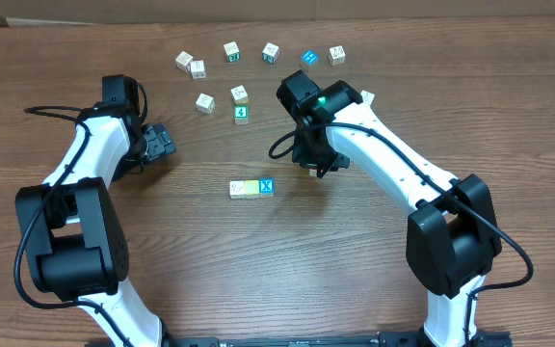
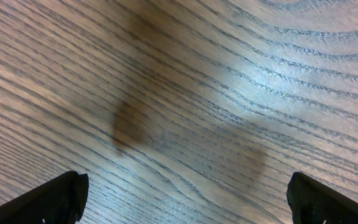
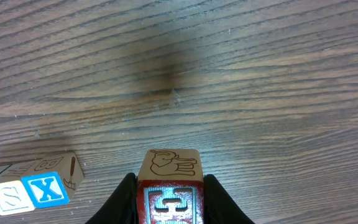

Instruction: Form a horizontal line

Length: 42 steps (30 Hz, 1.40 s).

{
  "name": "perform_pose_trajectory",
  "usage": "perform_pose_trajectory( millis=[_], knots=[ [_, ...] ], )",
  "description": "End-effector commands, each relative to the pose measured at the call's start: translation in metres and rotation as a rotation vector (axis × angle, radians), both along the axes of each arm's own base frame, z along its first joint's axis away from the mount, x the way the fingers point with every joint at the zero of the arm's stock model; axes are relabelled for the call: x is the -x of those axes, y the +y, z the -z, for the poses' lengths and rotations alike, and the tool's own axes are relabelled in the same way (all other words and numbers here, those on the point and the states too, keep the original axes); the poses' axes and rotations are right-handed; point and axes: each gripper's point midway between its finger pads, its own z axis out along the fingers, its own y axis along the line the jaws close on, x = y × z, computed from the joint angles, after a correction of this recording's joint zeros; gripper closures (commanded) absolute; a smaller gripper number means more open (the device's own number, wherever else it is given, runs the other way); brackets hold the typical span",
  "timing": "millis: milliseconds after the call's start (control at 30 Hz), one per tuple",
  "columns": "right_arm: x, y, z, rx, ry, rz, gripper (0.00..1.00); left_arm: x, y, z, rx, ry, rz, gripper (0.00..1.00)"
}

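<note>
Three cubes lie in a touching row at the table's middle: a white cube [image 1: 238, 189], a pale yellow cube [image 1: 251, 188] and a blue cube with a white X [image 1: 266, 186]. My right gripper [image 1: 318, 164] hovers to the right of and slightly behind that row. In the right wrist view it is shut on the red-faced cube [image 3: 169, 186], which has an elephant drawing on its front face. The blue X cube [image 3: 45, 188] shows at the lower left of that view. My left gripper [image 1: 158, 145] stands open over bare wood at the left, its fingertips [image 2: 55, 199] far apart.
Several loose cubes lie scattered along the back of the table, among them a green one [image 1: 241, 113], a blue one [image 1: 308, 59] and white ones [image 1: 205, 102], [image 1: 231, 51]. Another white cube [image 1: 366, 97] sits beside the right arm.
</note>
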Motion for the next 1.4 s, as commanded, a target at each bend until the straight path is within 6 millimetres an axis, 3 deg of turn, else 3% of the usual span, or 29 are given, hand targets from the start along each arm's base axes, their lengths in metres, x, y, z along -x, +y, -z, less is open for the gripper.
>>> perform_pose_trajectory(
  millis=[0, 433, 1200, 1367],
  knots=[
    [0.0, 0.0, -0.004, -0.002, -0.012, -0.009, 0.77, 0.0, 0.001, 0.001, -0.017, 0.009, 0.026, 0.0],
    [0.0, 0.0, 0.015, -0.001, -0.02, -0.027, 0.77, 0.0, 0.001, 0.001, -0.017, 0.009, 0.026, 0.01],
    [-0.004, 0.003, 0.015, 0.0, -0.033, -0.124, 0.8, 0.0, 0.001, 0.001, -0.017, 0.009, 0.026, 0.0],
    [0.002, -0.001, 0.024, 0.009, -0.01, -0.125, 0.8, 0.001, 0.001, 0.001, -0.016, 0.01, 0.026, 0.0]
  ],
)
